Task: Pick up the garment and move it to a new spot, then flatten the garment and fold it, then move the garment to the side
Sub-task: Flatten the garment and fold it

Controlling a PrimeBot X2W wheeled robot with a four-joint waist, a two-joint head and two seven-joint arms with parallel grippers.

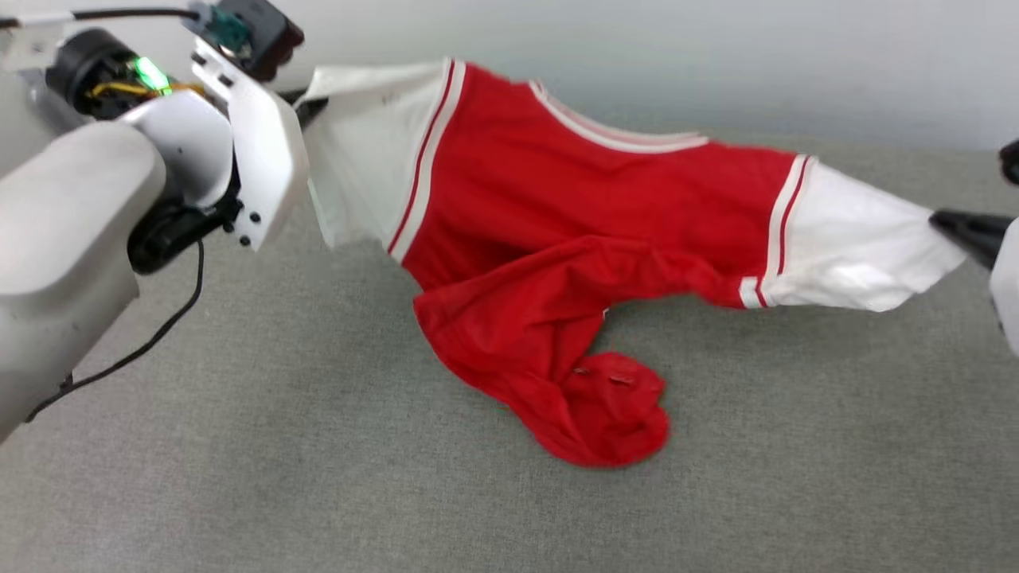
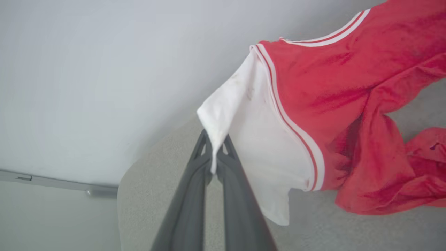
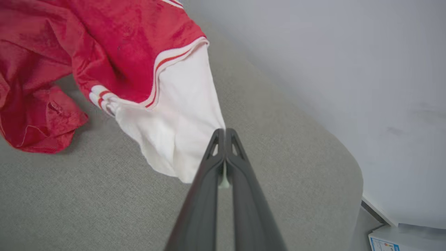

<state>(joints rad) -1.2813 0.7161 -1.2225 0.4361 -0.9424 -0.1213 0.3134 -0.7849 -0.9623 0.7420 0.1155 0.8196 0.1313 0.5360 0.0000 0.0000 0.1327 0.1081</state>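
Nearest the camera, a bare stretch of the bench (image 1: 239,493) shows a grey, finely woven covering, matte and slightly nubbly, with rounded corners; at the lower left rises the robot's smooth, pale left forearm (image 1: 64,239), a thin black cable (image 1: 159,334) looping beneath it.

A little farther, the garment (image 1: 557,199), a red jersey-style shirt of thin, limp knit, hangs stretched sideways between the two arms; its hem (image 1: 605,414) sags in a crumpled red bunch resting on the bench, while the shoulders are lifted clear.

The left tool (image 2: 214,153) is closed, its two long dark fingers pinching the edge of the white left sleeve (image 2: 254,139), which carries faint dark smudges; the right tool (image 3: 225,139) is likewise closed, gripping the cuff of the white right sleeve (image 3: 174,132), a sliver of cloth caught between its fingers; red-and-white striped trim edges both sleeve seams and the neckline.

Holding the sleeves apart seems meant to spread the shirt's width, so it can be carried and laid flat; cloth this soft will likely wrinkle wherever it is unsupported.

Farthest, a plain pale grey wall (image 1: 716,48); beyond the bench's corner, a white box (image 3: 400,240) with blue print.
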